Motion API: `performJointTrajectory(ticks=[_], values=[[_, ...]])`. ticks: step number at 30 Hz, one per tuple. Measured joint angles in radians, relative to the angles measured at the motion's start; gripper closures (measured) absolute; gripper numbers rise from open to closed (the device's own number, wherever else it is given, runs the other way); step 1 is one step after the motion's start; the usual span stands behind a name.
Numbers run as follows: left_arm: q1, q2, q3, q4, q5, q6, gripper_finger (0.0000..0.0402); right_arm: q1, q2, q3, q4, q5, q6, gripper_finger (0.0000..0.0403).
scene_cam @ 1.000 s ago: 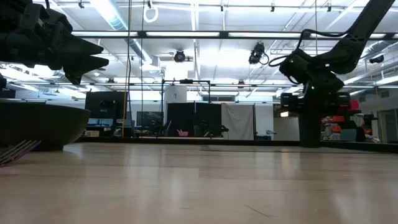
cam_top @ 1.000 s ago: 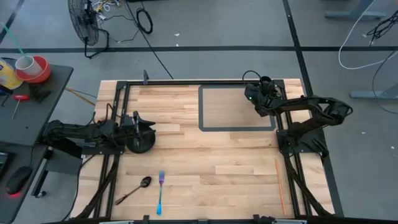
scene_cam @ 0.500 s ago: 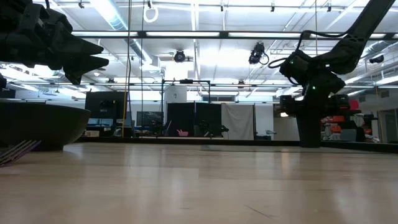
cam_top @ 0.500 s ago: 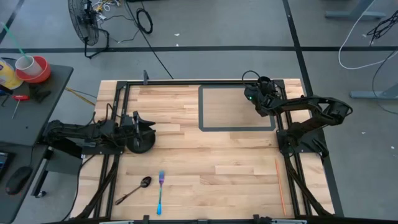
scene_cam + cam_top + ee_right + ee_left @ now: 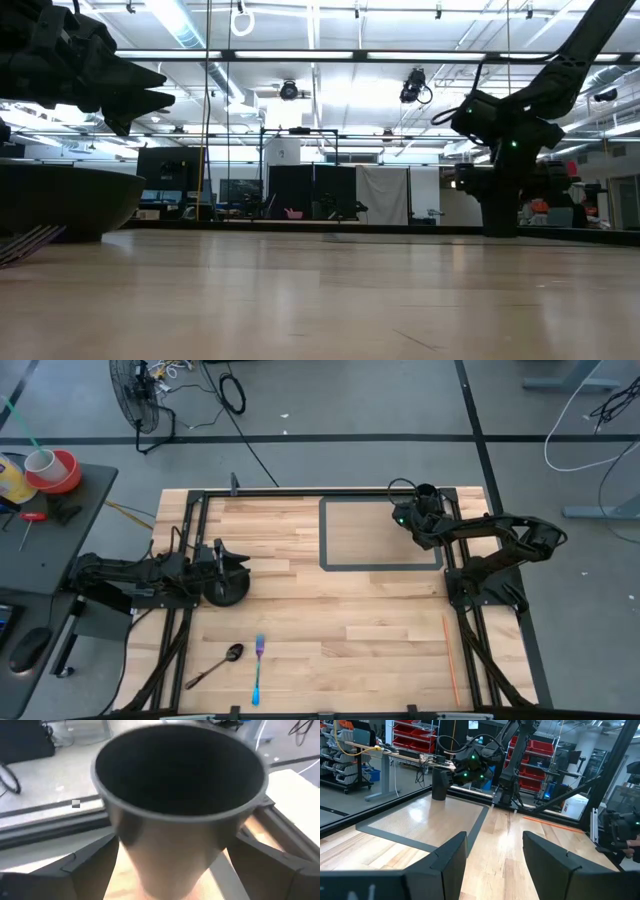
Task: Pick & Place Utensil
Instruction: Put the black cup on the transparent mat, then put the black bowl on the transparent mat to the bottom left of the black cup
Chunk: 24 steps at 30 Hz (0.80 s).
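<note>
A dark spoon (image 5: 215, 666) and a blue-handled fork (image 5: 258, 668) lie flat near the table's near-left edge. A dark bowl (image 5: 225, 591) sits on the wood at the left. My left gripper (image 5: 495, 865) hovers open just above the bowl, also visible in the low view (image 5: 130, 95). A dark cup (image 5: 175, 795) stands at the far right corner (image 5: 428, 491), upright in the left wrist view (image 5: 440, 785). My right gripper (image 5: 172, 875) is open, with one finger on either side of the cup's lower body. My right gripper has its fingers (image 5: 95, 865) beside the cup's lower wall (image 5: 150, 855), coming level from the table's near side. I cannot tell whether they touch it. The cup's mouth shows wide above them.
A grey mat with a dark border (image 5: 322, 535) lies on the far right part of the table. The black frame rails (image 5: 300, 492) run along the far edge and behind the cup. An orange stick (image 5: 450, 655) lies by the right edge. Bare wood spans the middle.
My right gripper has moved a little down beside the cup, opening wider. The left arm, bowl, spoon and fork have stayed put.
</note>
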Motion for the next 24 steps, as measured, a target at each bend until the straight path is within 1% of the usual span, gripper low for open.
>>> performJointTrajectory(ticks=[3, 7, 10, 13, 18, 22, 24], values=[[0.0, 0.0, 0.0, 0.0, 0.0, 0.0, 0.0204, 0.009, 0.0, 0.0, -0.032, -0.035, -0.01, 0.0035], [0.0, 0.0, 0.0, 0.0, 0.0, 0.0, 0.0204, 0.039, 0.0, 0.0, -0.113, -0.034, 0.005, 0.0037], [0.0, 0.0, 0.0, 0.0, 0.0, 0.0, 0.0204, 0.071, -0.001, 0.0, -0.174, -0.034, 0.023, 0.0037], [0.0, 0.0, 0.0, 0.0, 0.0, 0.0, 0.0204, 0.117, -0.001, 0.0, -0.222, -0.058, 0.027, 0.0037], [0.0, 0.0, 0.0, 0.0, 0.0, 0.0, 0.0204, 0.225, -0.019, 0.0, -0.253, -0.2, -0.027, 0.004], [0.0, 0.0, 0.0, 0.0, 0.0, 0.001, 0.0204, 0.324, -0.058, 0.011, -0.255, -0.318, -0.033, 0.0052], [0.0, 0.0, 0.0, 0.0, 0.0, 0.0, 0.0204, 0.376, -0.077, 0.033, -0.251, -0.393, -0.041, 0.006]])
